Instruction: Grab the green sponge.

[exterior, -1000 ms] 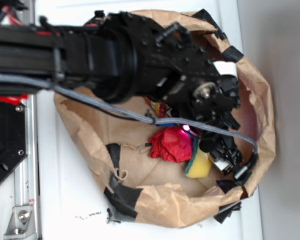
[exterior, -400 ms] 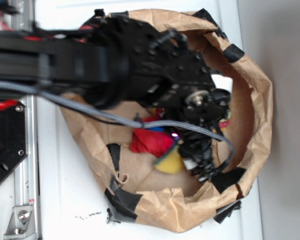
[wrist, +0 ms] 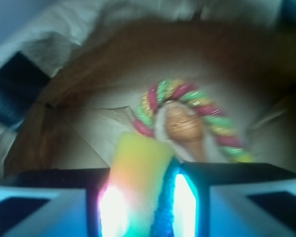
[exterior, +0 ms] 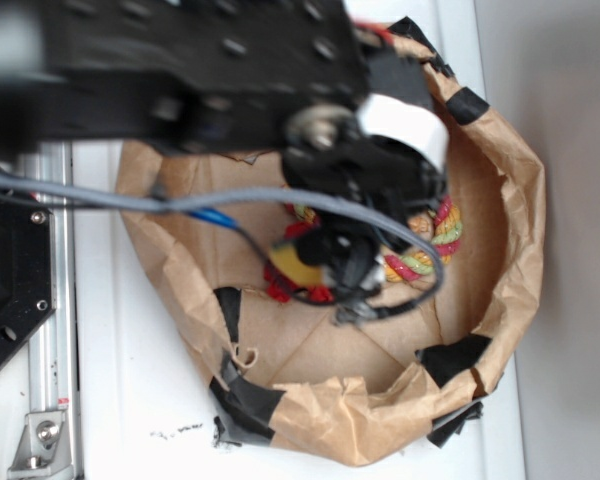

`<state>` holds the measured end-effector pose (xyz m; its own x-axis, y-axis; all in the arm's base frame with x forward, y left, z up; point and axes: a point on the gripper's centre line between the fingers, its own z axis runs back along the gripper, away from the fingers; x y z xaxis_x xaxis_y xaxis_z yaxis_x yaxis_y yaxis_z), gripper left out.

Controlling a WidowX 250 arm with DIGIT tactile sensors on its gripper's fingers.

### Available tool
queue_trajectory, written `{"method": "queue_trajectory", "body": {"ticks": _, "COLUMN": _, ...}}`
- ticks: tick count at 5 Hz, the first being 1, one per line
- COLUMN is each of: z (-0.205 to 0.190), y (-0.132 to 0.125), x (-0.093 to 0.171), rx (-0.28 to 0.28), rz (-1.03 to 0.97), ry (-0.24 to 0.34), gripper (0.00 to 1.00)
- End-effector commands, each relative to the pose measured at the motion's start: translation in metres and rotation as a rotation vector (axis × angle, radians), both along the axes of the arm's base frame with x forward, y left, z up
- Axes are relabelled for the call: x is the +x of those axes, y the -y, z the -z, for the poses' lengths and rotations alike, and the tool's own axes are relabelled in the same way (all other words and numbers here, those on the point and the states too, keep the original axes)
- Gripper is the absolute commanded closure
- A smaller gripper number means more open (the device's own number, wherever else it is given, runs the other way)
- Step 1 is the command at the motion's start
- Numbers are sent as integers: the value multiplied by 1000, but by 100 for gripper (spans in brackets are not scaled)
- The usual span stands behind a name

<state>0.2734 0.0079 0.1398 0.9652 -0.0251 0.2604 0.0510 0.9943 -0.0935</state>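
The green sponge [exterior: 294, 262] is a yellow foam block with a dark scouring layer along one face, and it is lifted above the floor of the brown paper bag [exterior: 510, 210]. My gripper [exterior: 318, 268] is shut on it. In the wrist view the sponge [wrist: 138, 168] stands wedged between both jaws, its dark layer against the right one, and my gripper [wrist: 144, 210] is lit by a bright glow. The view is blurred.
A red cloth wad [exterior: 280, 291] lies on the bag floor just below the sponge. A red-yellow-green twisted rope [exterior: 432, 238] curls at the right, seen as a rope [wrist: 221, 127] loop around a brown cone-shaped toy [wrist: 185, 129]. A metal rail [exterior: 50, 350] runs at the left.
The arm has risen and swung left, carrying the sponge away from the bag floor. The red cloth stayed behind. The rope, earlier hidden under the arm, now shows.
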Motion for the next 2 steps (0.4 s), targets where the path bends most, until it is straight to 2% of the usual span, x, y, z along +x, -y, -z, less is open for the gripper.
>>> {"method": "queue_trajectory", "body": {"ticks": 1, "z": -34, "y": -15, "x": 3, "rx": 138, "rz": 51, "ry": -5, "gripper": 100}}
{"method": "queue_trajectory", "body": {"ticks": 2, "z": -30, "y": -20, "x": 4, "rx": 128, "rz": 7, "ry": -34, "gripper": 100}}
